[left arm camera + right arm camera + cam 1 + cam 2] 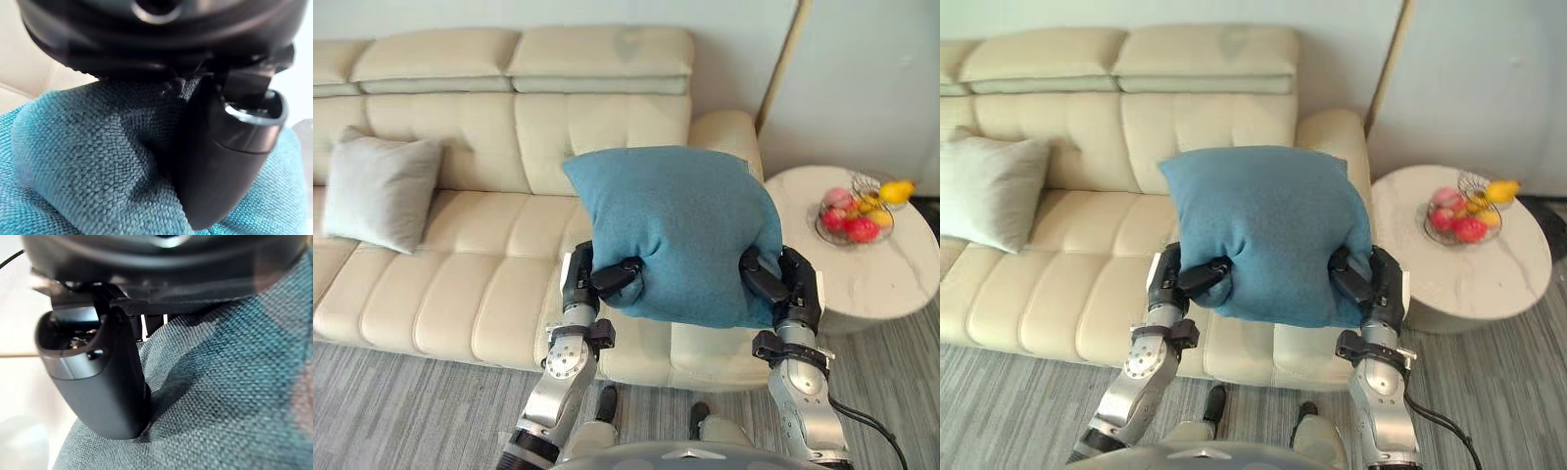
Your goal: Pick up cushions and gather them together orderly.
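1. The blue cushion point(675, 230) is held up in the air, upright, over the right end of the cream sofa point(460, 284), clear of the seat.
2. It is grasped at its lower left side by the left robot hand point(590, 281). The thumb point(230, 161) is seen pressed deep into the blue fabric.
3. Its lower right side is clasped by the right robot hand point(788, 284), whose thumb point(98, 387) is likewise dug into the cloth.
4. A grey cushion point(380, 191) is propped against the backrest further left along the sofa, well apart from the blue one.
5. A round pale worktop point(891, 279) is placed just beside the sofa's right armrest. A wire bowl point(857, 211) of fruit is set near its back edge.
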